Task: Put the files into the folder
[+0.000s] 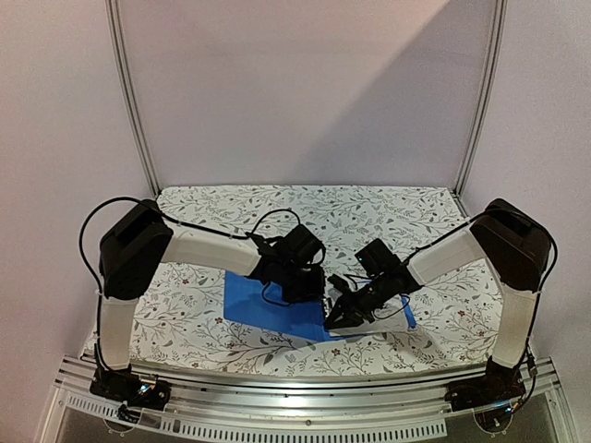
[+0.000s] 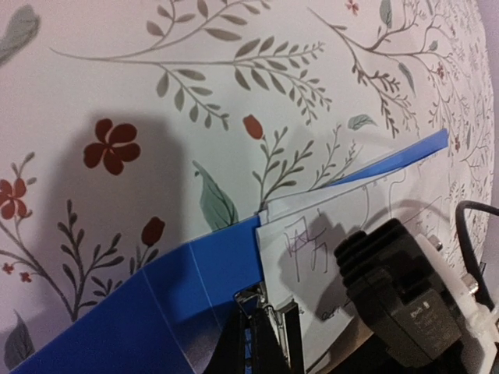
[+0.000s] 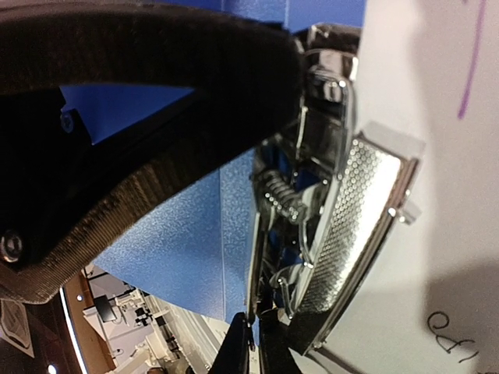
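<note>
At the lower middle of the top view, the blue folder (image 1: 263,309) lies open on the floral tablecloth (image 1: 212,212). The files (image 1: 379,320) rest on its right half, likely so the metal clamp (image 3: 335,210) can take them. The 2 arms bend inward over it. The left gripper (image 2: 261,335) and right gripper (image 3: 248,343) have closed jaws at the clamp; I cannot tell if either pinches anything.

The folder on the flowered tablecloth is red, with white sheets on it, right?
Not quite: the folder is blue, not red, as the top external view shows. It does lie on the flowered tablecloth with white sheets on it.
</note>
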You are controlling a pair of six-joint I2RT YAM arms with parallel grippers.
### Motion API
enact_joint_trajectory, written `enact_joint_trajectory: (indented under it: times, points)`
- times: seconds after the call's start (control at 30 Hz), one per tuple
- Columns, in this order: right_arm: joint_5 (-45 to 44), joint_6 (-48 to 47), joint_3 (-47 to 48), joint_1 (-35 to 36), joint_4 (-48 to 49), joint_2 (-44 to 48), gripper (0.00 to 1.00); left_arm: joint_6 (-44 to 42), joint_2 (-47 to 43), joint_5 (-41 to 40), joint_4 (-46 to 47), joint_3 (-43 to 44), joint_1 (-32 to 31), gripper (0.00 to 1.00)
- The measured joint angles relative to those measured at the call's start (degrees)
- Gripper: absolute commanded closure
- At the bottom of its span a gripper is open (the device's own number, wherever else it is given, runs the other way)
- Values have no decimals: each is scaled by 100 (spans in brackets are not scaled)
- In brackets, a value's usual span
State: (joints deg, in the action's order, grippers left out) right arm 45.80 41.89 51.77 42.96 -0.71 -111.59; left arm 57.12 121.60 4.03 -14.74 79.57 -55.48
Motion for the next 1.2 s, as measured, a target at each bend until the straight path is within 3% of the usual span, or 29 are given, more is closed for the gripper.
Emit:
enact_joint_trajectory:
  times: [0.13,0.47,0.53,0.7,0.77,0.9,1.03,1.1,1.17,1.2]
  points:
    - [13,179,-79,0,68,107,92,35,-46,7,127,-107,2,100]
    - [-498,238,-76,7,-933,632,81,-76,-136,-59,90,-170,4,100]
    - [-507,254,-92,7,-966,684,78,-192,-177,-111,0,-157,4,92]
    - [-525,212,-109,-20,-1099,1088,74,-503,-214,-190,-153,59,35,43]
    - [-529,142,-105,-59,-1182,1287,73,-643,-214,-197,-212,188,44,37]
    - [-588,-79,-105,-321,-1403,1639,71,-833,-225,-201,-367,518,68,35]
    - [-868,-404,-140,-850,-1731,2031,60,-1287,-481,-588,-693,848,81,35]
    - [-1132,-614,-201,-1147,-1884,2262,56,-1519,-874,-1276,-977,992,70,25]
    - [-1467,-815,-282,-1397,-2017,2494,53,-1742,-1377,-2177,-1228,1106,50,2]
    - [-1681,-927,-326,-1504,-2081,2614,50,-1832,-1709,-2756,-1311,1123,42,1]
